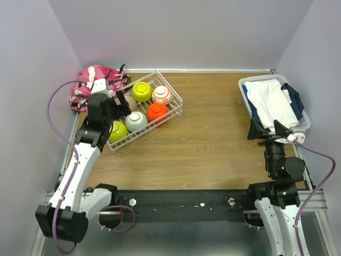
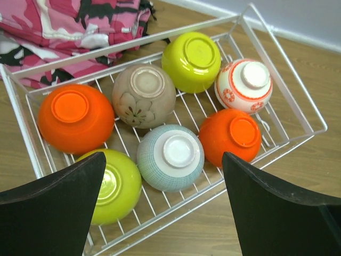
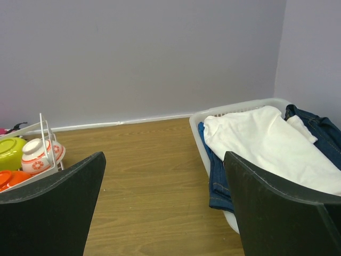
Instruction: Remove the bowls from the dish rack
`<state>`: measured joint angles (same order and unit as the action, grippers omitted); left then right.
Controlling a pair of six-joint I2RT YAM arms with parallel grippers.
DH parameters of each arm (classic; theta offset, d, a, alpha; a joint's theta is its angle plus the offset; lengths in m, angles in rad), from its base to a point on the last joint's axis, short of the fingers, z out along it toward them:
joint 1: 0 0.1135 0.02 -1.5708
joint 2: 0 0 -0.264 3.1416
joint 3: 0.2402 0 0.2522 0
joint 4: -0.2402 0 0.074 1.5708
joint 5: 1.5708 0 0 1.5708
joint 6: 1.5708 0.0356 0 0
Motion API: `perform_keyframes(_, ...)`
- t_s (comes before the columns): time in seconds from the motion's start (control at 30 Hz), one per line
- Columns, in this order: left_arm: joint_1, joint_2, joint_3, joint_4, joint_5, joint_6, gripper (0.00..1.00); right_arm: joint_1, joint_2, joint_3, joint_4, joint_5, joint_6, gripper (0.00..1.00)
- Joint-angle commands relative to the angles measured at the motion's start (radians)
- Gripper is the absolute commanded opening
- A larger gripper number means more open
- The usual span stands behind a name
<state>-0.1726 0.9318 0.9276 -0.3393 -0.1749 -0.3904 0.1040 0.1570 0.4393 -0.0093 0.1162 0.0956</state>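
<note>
The white wire dish rack [image 1: 174,105] stands at the table's back left and holds several bowls, all upside down. In the left wrist view I see an orange bowl [image 2: 75,118], a tan bowl [image 2: 144,96], a lime-green bowl [image 2: 192,60], a white bowl with red pattern [image 2: 244,85], a second orange bowl [image 2: 230,136], a pale teal bowl [image 2: 170,156] and a second lime-green bowl [image 2: 114,184]. My left gripper [image 2: 162,160] hovers open above the rack's near side, over the teal bowl, holding nothing. The right gripper [image 3: 165,157] hangs open by the white basket at the right, far from the rack [image 3: 45,133].
A pink camouflage bag [image 1: 90,85] lies behind the rack in the back left corner. A white plastic basket [image 1: 245,85] with white cloth and jeans stands at the back right, close to my right gripper. Walls enclose the table on three sides.
</note>
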Motion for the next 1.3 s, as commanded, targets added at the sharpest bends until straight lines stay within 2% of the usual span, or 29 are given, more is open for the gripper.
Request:
perform_keyframes(0.0,-0.025,0.129,0.108,-0.119,0.051,-0.010,0.99,0.014,-0.013,-0.013,0.000,0.020,-0.013,1.00)
perform_keyframes(0.37,-0.162,0.357,0.289,-0.291,-0.110,0.033,0.99,0.020,0.004,-0.017,0.000,0.017,-0.016,1.00)
perform_keyframes(0.6,-0.225,0.499,0.367,-0.326,-0.144,0.039,0.99,0.028,0.016,-0.017,-0.001,0.008,-0.020,1.00)
perform_keyframes(0.97,-0.232,0.627,0.444,-0.218,-0.002,-0.038,0.99,0.030,0.029,-0.016,-0.009,0.005,-0.023,1.00)
perform_keyframes(1.27,-0.185,0.748,0.583,-0.221,0.069,0.005,0.99,0.029,0.032,-0.014,-0.012,0.002,-0.025,1.00)
